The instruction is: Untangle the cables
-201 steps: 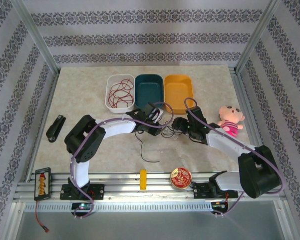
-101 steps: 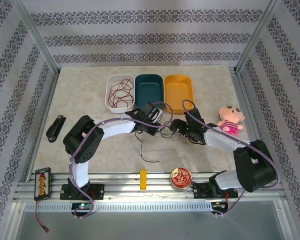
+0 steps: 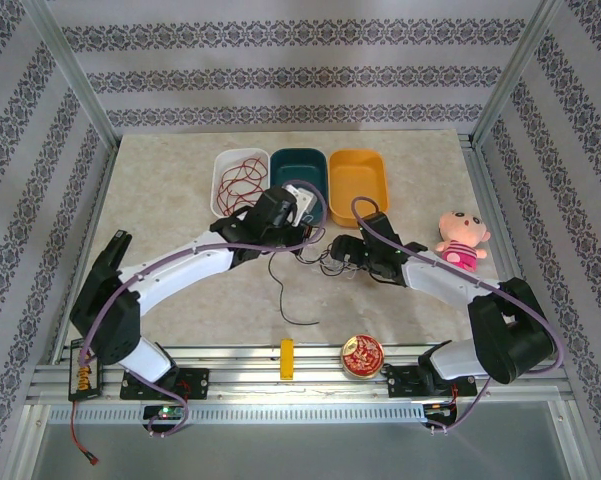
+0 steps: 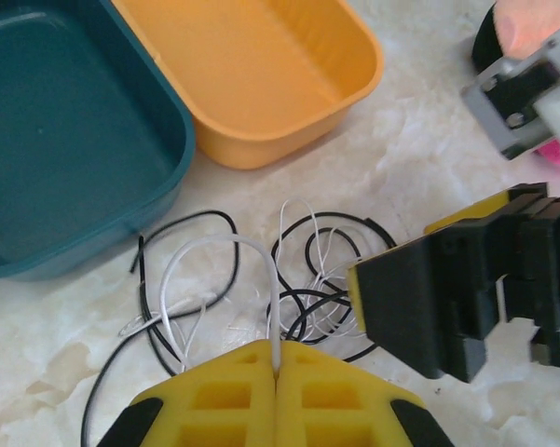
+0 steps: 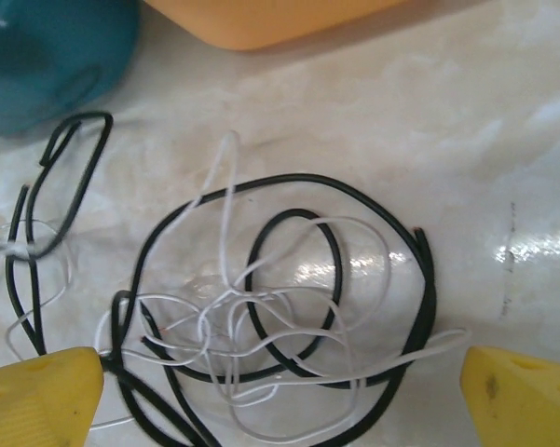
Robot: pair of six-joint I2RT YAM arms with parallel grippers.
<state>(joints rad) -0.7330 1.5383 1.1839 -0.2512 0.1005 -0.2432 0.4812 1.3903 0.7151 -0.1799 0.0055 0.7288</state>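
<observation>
Tabletop [image 3: 170,200] friction alone seemed to anchor the cables [image 5: 242,312], which lay bunched on the near side of the teal bin [image 4: 121,223] and orange bin [image 4: 261,140], since the right hand [image 5: 280,396] hung spread wide above them, gripping nothing. With the left hand [image 4: 276,368] pinching one white strand [image 4: 214,240], a pull risked dragging the whole knot or cinching it tighter.

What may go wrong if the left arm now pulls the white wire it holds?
The left fingers pinch only the thin white cable, which loops through the black cable; a pull may tighten the knot or drag the whole tangle. The wire is thin, so it may slip out. The right fingers stand open over the tangle; if they close, they may catch both cables together.
</observation>
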